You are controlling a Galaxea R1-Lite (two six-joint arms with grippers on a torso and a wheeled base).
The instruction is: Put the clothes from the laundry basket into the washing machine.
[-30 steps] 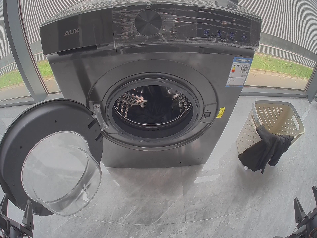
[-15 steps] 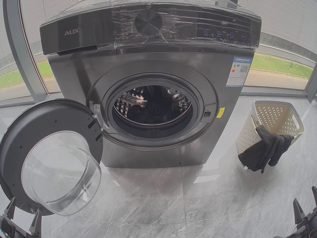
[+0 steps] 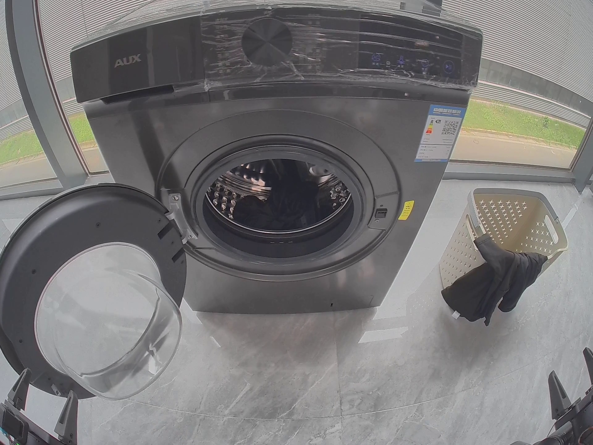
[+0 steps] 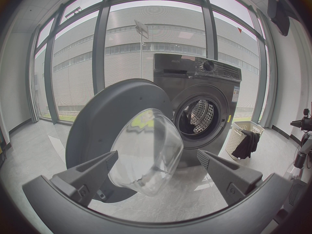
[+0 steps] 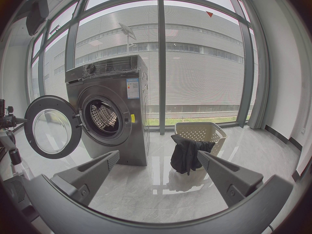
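Head view: the washing machine (image 3: pixel 278 118) stands on the floor (image 3: pixel 309 366), its round door (image 3: pixel 80 248) swung fully open on the robot's left. Just right of the washing machine sits the laundry basket (image 3: pixel 525 214), with a dark garment (image 3: pixel 494 279) draped over its near rim and hanging down the outside. The left claw (image 3: pixel 44 390) is low in front of the open door, the right claw (image 3: pixel 571 369) low and well apart from the basket.

Left wrist view: the left claw (image 4: pixel 156 153) is spread wide and empty, facing the door (image 4: pixel 107 114); the washing machine (image 4: pixel 201 82) stands behind it.

Right wrist view: the right claw (image 5: pixel 157 153) is also wide and empty, facing the garment (image 5: pixel 187 153) on the basket (image 5: pixel 208 132) beside the washing machine (image 5: pixel 133 121).
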